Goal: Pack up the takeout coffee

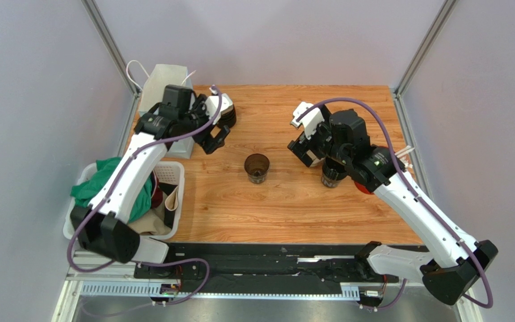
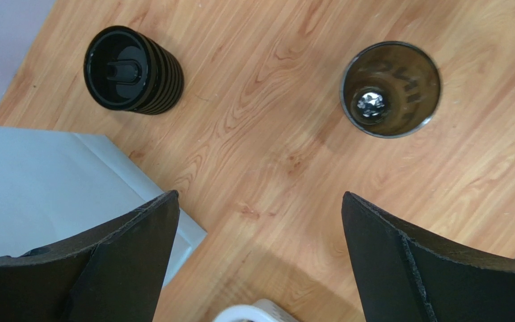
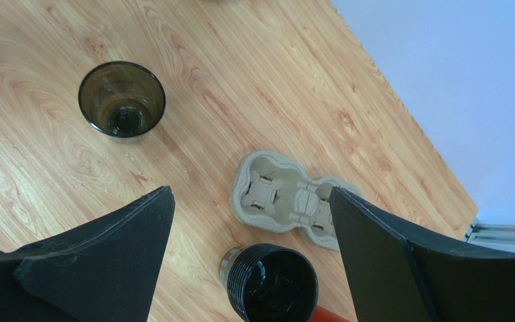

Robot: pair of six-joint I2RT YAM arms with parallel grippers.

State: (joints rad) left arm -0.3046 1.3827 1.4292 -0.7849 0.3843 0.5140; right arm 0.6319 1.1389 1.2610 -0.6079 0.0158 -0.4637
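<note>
Two small black ribbed cups with black tops show. One takeout coffee [image 3: 270, 282] stands beside the cardboard cup tray [image 3: 294, 201], just below my right gripper [image 3: 250, 190], which is open and empty above the wood. In the top view this cup [image 1: 333, 176] is partly under the right gripper [image 1: 305, 144], and the tray is hidden. The other black cup [image 2: 132, 69] stands at the back left [image 1: 225, 114]. My left gripper [image 2: 259, 195] is open and empty, hovering short of it [image 1: 214, 137].
A brown see-through glass [image 1: 257, 168] stands mid-table, also in both wrist views [image 2: 390, 89] [image 3: 122, 100]. A red dish [image 1: 362, 186] with white sticks [image 1: 404, 153] sits under the right arm. A white bag [image 1: 163, 80] and a white basket [image 1: 173, 176] of cloths are on the left.
</note>
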